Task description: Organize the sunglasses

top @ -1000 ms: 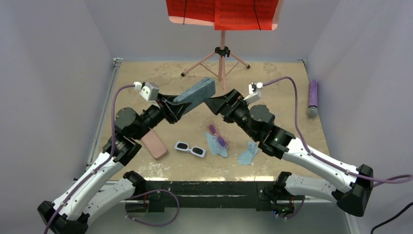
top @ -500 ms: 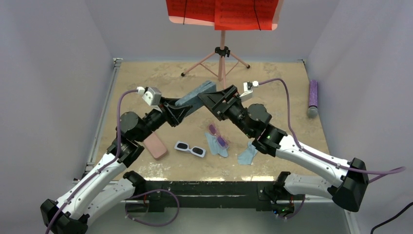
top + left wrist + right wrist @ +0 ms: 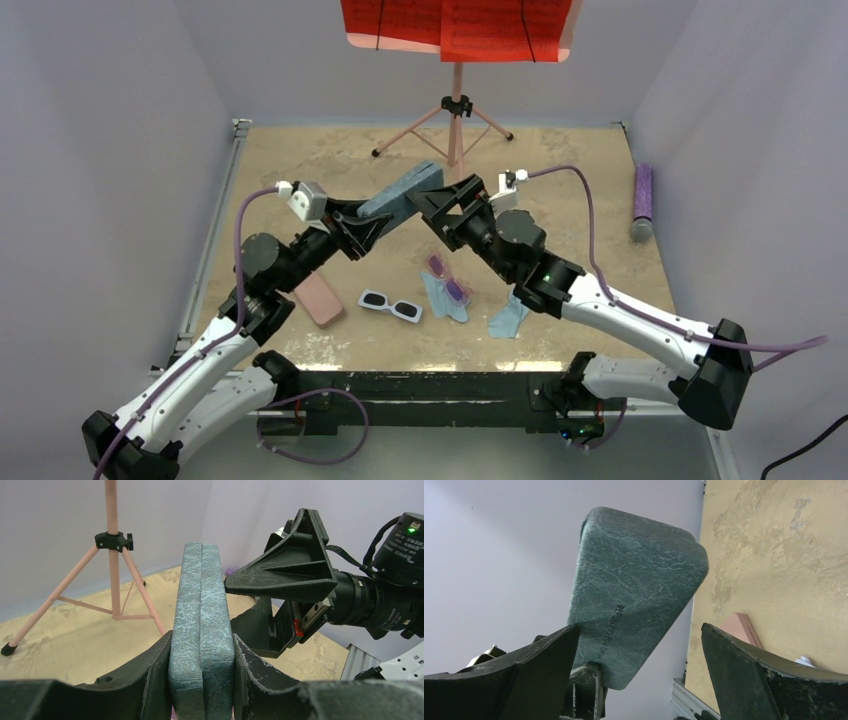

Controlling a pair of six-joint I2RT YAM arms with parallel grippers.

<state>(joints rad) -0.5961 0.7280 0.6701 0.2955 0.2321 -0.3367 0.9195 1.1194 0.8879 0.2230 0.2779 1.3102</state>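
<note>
Left gripper clamped on grey-blue case, held aloft (seam toward its wrist camera). Right gripper spread wide around the case's free end. White sunglasses and pink-purple sunglasses lie below the case, bases' side. Risk: an off-centre pinch levers the case loose onto them.

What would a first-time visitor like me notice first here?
A grey-blue case is held up mid-table, pinched in the left arm's jaws, the right arm's jaws open beside it. Nearer the front lie white sunglasses and a pink pair. A red sheet tops a pink stand at the back.
</note>
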